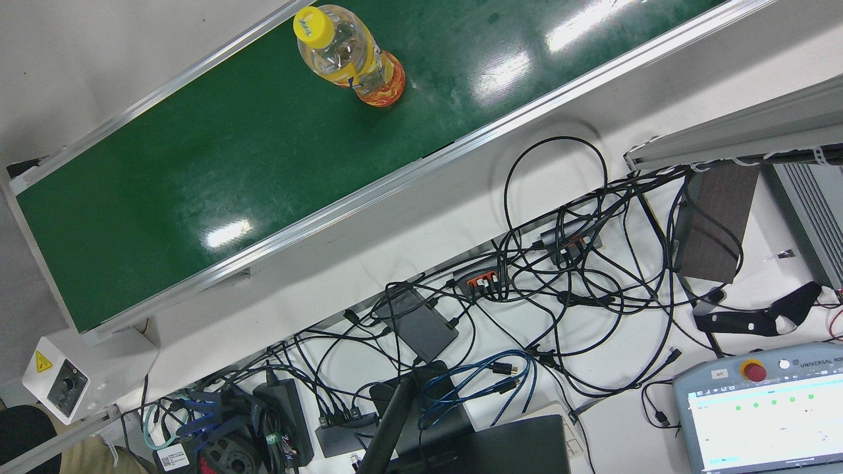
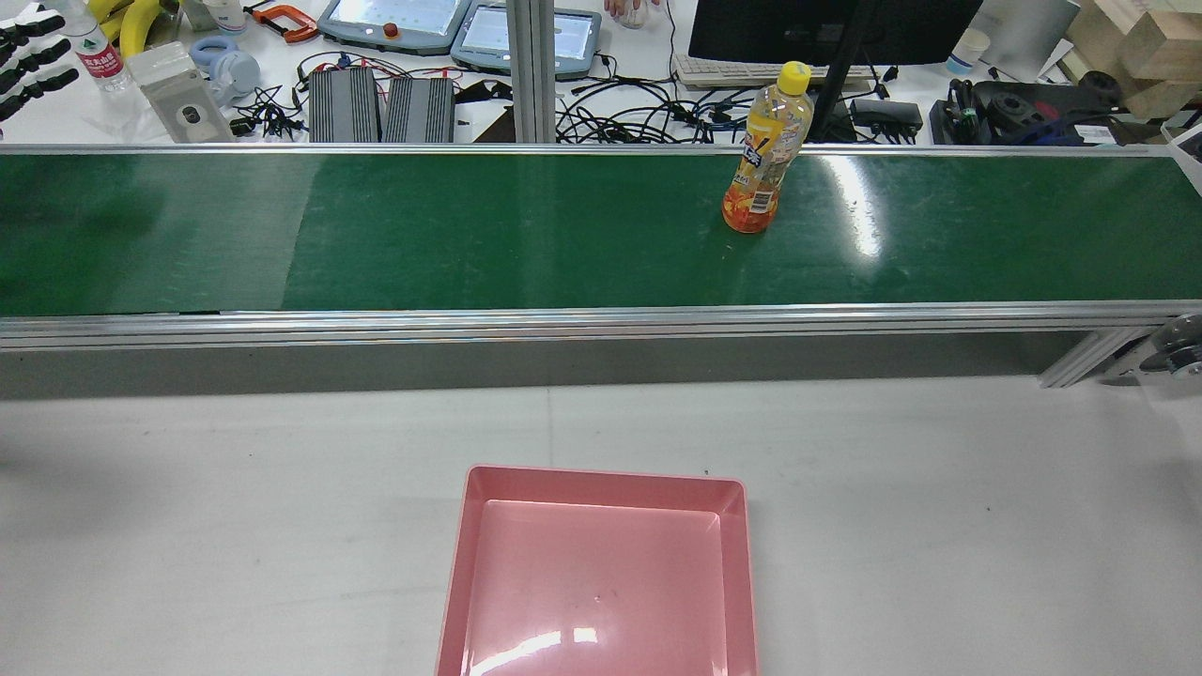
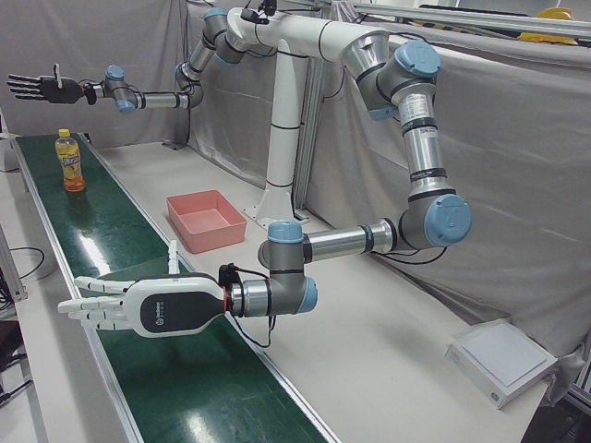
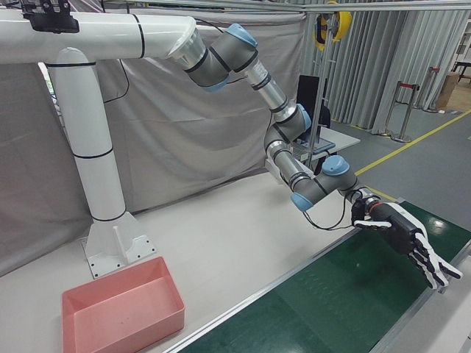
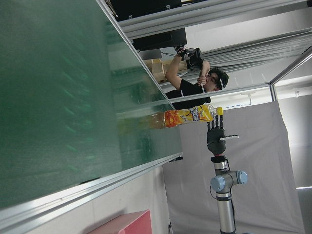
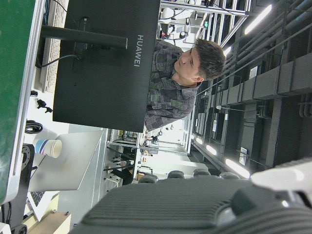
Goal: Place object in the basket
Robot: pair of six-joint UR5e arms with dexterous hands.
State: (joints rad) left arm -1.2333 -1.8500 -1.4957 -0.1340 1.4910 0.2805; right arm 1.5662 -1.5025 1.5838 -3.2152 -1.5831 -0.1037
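Front view: the bottle (image 1: 349, 56) stands upright on the green belt (image 1: 197, 197), at 12 o'clock in the frame. Rear view: it is at 1 o'clock from the pink basket (image 2: 601, 483), well apart. Left-front view: the left hand (image 3: 138, 309) and right hand (image 3: 42, 88) are both empty, with fingers spread.

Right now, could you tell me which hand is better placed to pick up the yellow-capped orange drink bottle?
Probably the right hand: it hovers open near the yellow-capped orange drink bottle, while the left hand sits at the green conveyor belt's opposite end.
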